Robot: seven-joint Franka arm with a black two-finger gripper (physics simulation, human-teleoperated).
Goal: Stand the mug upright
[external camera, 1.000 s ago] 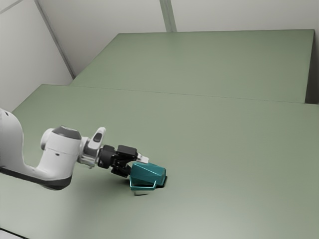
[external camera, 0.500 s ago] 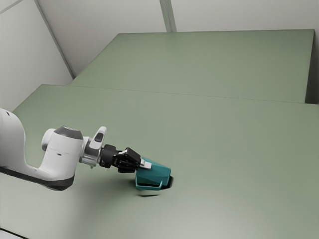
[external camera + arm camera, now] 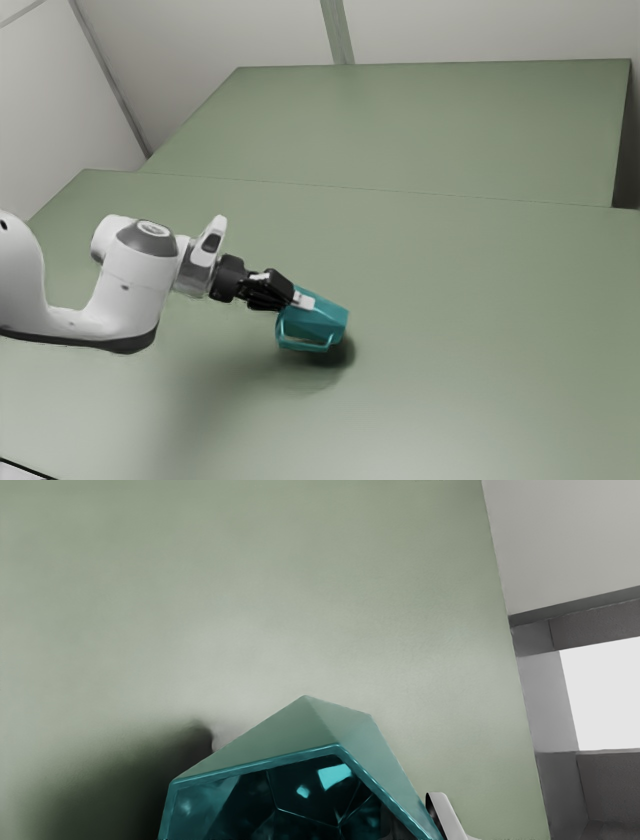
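Green tabletop (image 3: 470,330), glossy faceted mug (image 3: 322,323)

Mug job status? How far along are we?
Looks done: grasp. The gripper is shut on the mug's wall, at the mouth end. In hand: the lift. The mug appears raised off the table, its soft shadow beneath it. Left: it's still on its side, mouth toward the gripper, so turning it base-down, lowering and releasing remain.

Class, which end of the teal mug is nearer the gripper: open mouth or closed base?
The hollow, rimmed mouth; the base points away from the gripper.
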